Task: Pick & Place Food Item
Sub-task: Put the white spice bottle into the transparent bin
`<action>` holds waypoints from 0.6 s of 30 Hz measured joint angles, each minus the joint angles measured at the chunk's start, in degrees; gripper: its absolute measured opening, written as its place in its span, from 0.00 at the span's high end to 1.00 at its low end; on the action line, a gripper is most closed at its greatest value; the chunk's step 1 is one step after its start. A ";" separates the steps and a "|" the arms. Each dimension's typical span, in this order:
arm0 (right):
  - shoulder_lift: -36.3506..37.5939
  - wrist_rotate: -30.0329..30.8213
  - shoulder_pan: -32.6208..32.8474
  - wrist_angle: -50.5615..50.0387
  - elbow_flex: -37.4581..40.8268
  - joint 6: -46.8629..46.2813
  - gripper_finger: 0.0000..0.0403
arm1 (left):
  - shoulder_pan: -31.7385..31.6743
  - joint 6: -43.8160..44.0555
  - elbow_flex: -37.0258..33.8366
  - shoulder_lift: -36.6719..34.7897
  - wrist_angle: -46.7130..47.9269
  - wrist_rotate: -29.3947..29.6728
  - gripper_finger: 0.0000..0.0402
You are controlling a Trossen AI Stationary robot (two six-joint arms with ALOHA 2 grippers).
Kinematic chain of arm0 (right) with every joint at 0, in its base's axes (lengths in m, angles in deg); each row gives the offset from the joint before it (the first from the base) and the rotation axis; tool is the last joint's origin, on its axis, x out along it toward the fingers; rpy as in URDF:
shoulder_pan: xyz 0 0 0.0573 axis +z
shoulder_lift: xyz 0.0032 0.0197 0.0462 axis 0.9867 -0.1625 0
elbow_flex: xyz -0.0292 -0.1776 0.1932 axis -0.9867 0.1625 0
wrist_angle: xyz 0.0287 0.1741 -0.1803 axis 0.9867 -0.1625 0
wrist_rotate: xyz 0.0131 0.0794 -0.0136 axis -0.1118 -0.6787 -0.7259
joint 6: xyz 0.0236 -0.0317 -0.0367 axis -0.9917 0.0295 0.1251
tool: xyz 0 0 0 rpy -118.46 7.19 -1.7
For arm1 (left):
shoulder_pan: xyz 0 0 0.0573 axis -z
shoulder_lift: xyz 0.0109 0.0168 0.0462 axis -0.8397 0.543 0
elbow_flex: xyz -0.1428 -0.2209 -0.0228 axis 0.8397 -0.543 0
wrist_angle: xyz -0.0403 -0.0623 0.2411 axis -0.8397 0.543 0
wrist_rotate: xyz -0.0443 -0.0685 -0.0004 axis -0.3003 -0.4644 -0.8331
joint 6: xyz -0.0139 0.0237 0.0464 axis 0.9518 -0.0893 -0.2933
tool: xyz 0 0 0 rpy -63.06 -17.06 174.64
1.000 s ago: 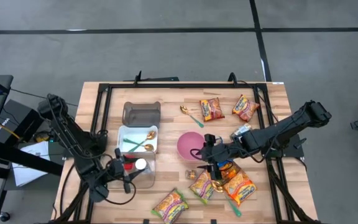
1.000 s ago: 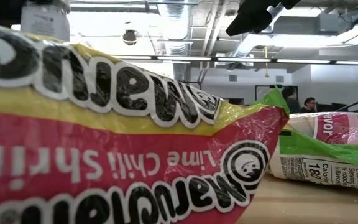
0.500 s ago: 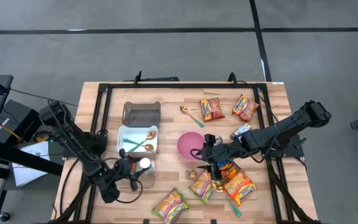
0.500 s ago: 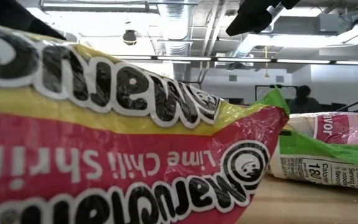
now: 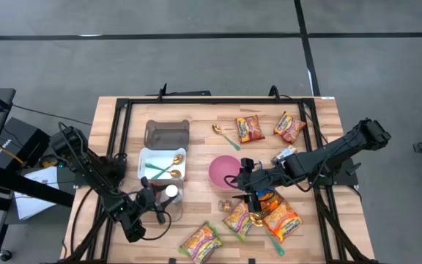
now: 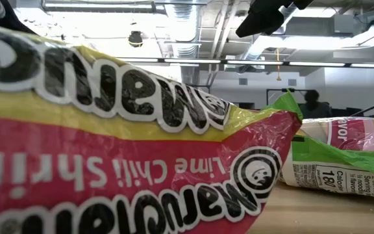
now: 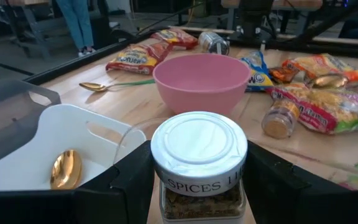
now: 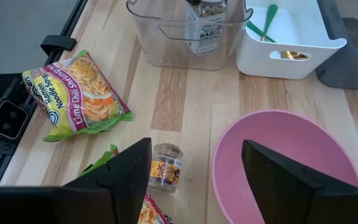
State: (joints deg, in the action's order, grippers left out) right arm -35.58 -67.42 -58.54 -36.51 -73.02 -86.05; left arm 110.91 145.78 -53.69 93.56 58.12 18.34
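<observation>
Left tool (image 7: 199, 180) clasps spice jar (image 7: 199, 163) above clear bin (image 8: 188, 38).

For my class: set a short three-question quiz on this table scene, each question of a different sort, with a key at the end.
1. True or false: the pink bowl is full of noodle packets.
2. Which holds the gold spoon? A. the white bin B. the pink bowl C. the grey bin
3. Fill in: the left gripper has its fingers on either side of the ____ jar.

Key
1. False: in the right wrist view it is empty.
2. A
3. spice: the jar's label reads SPICES, with a white lid.
</observation>
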 joint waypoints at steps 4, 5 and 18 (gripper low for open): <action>0.00 0.00 0.02 0.00 0.00 0.00 0.40 | 0.00 3.63 -1.73 -0.02 -0.21 -0.01 0.52; 0.02 0.00 0.06 0.00 0.00 0.00 0.40 | 0.02 4.00 -2.25 -0.02 -0.91 -0.02 0.52; 0.00 0.00 0.04 -0.04 0.00 0.00 0.40 | 0.11 3.76 -3.98 -0.02 -3.45 -0.35 0.52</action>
State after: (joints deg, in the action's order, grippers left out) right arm -35.58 -67.42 -58.50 -36.55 -73.02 -86.05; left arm 111.02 149.54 -57.67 93.53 54.66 17.99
